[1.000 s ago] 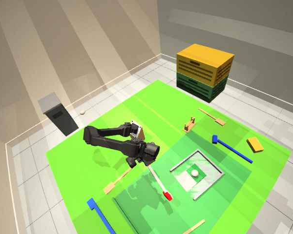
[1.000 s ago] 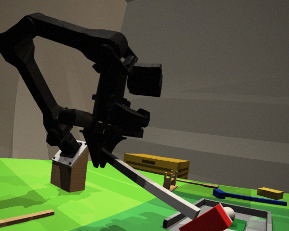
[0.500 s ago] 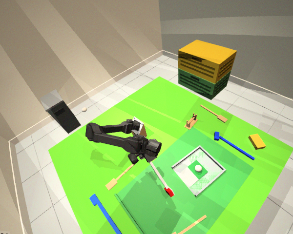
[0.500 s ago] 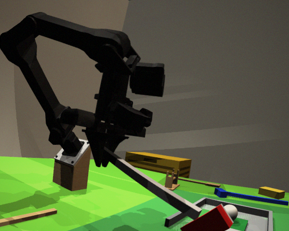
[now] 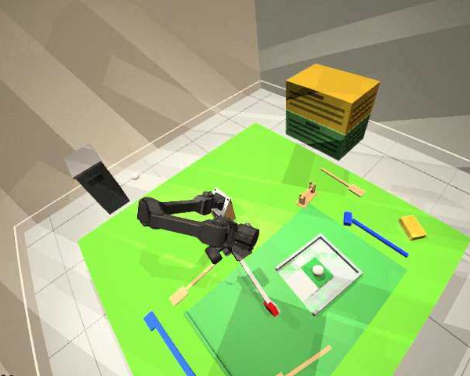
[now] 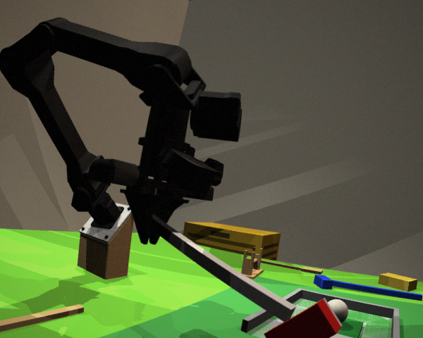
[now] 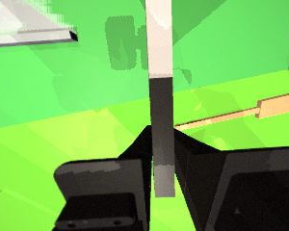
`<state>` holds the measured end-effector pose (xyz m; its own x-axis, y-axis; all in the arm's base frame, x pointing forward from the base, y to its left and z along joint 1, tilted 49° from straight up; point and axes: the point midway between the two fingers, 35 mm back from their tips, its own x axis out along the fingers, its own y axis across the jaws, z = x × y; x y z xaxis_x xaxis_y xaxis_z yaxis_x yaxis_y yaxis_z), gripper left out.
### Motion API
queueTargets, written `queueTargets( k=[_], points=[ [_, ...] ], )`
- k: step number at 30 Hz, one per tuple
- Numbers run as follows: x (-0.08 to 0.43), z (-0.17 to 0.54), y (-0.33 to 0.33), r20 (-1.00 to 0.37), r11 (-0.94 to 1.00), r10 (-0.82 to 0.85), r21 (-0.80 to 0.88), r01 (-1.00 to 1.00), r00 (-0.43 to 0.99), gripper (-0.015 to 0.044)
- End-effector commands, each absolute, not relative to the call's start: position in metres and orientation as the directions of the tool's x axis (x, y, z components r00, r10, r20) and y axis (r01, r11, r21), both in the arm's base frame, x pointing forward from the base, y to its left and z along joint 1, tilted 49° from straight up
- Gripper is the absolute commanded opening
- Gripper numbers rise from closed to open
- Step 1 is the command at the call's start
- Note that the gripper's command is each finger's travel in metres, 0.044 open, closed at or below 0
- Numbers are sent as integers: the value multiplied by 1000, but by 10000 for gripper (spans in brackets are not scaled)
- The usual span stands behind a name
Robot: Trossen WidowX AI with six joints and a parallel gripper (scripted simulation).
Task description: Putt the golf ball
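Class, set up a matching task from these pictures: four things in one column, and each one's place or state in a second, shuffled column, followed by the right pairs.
1. golf ball
2. red putter
3. yellow crate
4. yellow block

A. stacked on the dark green crate
B. shaft clamped in the gripper
C. resting on the raised green
D. lying flat near the mat's edge

Pairs: 1-C, 2-B, 3-A, 4-D

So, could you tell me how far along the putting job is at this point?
Mostly done, it seems: the golf ball sits on the dark green patch inside the grey-walled raised green. In hand: the gripper is shut on the red putter, its head lifted off the turf. Left: only confirming that the ball stays put.
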<state>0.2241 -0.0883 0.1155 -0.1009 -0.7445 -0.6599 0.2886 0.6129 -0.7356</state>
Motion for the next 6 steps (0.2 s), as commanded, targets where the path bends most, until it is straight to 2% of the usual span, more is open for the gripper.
queueTargets(
  k=[1,6],
  points=[
    [224,115,-88,-660,614,-745,-736,286,-98,0],
    [224,115,-88,-660,614,-745,-736,286,-98,0]
  ],
)
